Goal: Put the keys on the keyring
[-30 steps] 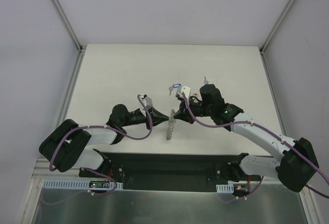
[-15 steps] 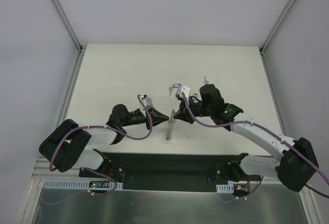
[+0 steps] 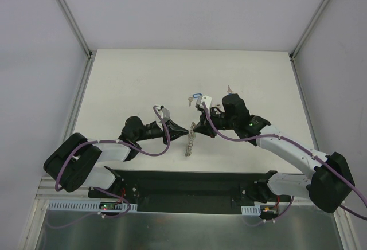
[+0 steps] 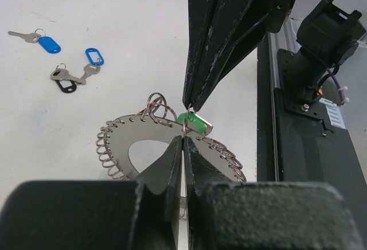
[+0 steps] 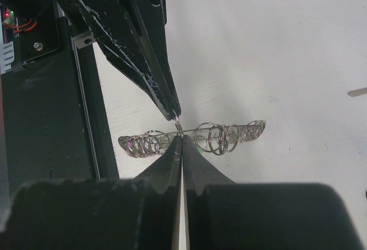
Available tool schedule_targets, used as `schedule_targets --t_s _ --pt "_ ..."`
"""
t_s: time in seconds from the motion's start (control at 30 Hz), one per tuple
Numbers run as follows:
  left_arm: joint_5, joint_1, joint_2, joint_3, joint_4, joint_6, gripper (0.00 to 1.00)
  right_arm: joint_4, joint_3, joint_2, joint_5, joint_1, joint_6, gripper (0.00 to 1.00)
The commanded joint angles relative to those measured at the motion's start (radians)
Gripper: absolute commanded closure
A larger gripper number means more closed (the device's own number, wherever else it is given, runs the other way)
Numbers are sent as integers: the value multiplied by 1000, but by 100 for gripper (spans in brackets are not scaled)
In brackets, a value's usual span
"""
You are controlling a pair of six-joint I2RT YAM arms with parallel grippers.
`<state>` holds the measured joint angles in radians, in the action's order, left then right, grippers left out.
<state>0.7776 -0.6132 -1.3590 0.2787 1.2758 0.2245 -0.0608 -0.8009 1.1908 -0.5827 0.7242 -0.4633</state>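
Observation:
The keyring point(image 3: 188, 144) is lifted off the table between both arms, chain-like from above. In the left wrist view it is a grey disc point(image 4: 123, 141) fringed with small rings. My left gripper point(image 4: 182, 139) is shut on its rim. My right gripper point(image 4: 188, 105) comes down from above, shut on the small ring of the green-tagged key point(image 4: 192, 122) right at that rim. In the right wrist view the keyring point(image 5: 229, 135) is edge-on, the right gripper point(image 5: 181, 138) and left gripper point(image 5: 174, 112) tip to tip. Loose keys lie on the table: blue tags point(image 4: 50, 45) point(image 4: 94, 56) and a dark tag point(image 4: 67, 86).
The black base rail point(image 3: 189, 184) runs along the near table edge just behind the keyring, with the arm mount point(image 4: 321, 38) close on the right. A blue-tagged key point(image 3: 196, 96) and a bare key point(image 3: 229, 88) lie just beyond the grippers. White walls enclose the table.
The right arm has not moved. Both grips and the keyring stay as they were.

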Motion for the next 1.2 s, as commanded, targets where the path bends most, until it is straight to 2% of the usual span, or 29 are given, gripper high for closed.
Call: schedule_targets --t_s 0.0,0.4,1.17 --pt "42 9 24 -3 273 -4 100 44 -18 -5 6 -3 12 99" --pt "35 9 24 -4 273 -5 100 44 -4 -30 29 -8 14 99" --pt "32 9 21 -1 267 -4 100 56 -8 -14 -48 -11 5 99"
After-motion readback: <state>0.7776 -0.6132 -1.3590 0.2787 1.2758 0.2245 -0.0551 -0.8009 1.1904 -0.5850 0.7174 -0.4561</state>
